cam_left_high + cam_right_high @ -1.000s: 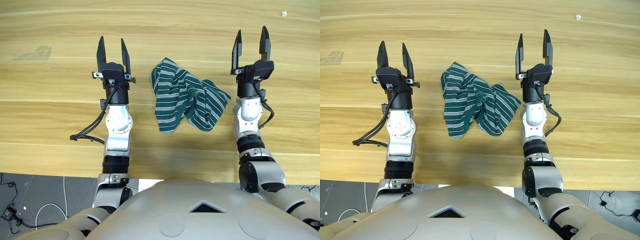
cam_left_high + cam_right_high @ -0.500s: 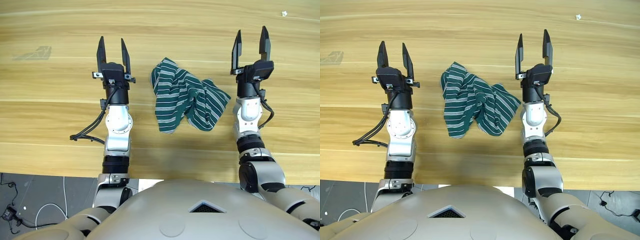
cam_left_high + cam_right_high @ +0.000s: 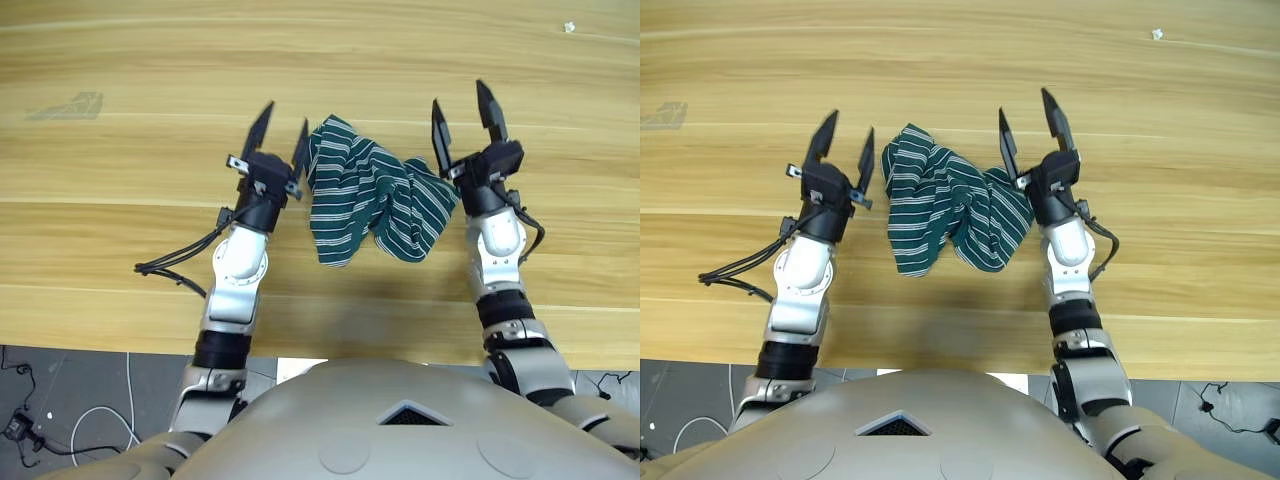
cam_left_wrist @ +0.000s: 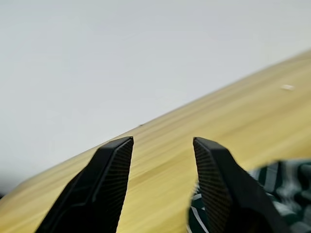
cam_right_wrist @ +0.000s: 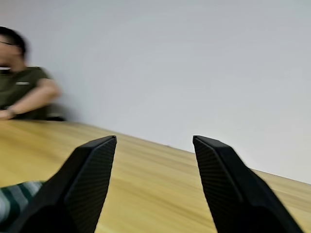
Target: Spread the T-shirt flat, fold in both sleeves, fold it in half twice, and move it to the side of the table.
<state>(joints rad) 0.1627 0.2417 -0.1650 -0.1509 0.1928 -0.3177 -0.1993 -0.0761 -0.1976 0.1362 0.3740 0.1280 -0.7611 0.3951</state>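
Both claws have their black fingers spread wide apart, gripping nothing. The left claw [image 3: 283, 125] leans inward from its forearm, with its inner finger just beside the left edge of the crumpled green T-shirt with white stripes [image 3: 370, 195]. The right claw [image 3: 458, 100] tilts inward too, near the heap's right lobe. That shirt lies bunched between the arms, towards the near edge of the long light wooden table [image 3: 120, 60]. From the left wrist, striped cloth shows beside one finger [image 4: 218, 194], and a plain white wall [image 4: 146, 39] rises past the far edge. A tiny white scrap [image 3: 568, 27] sits out towards the far edge on the right.
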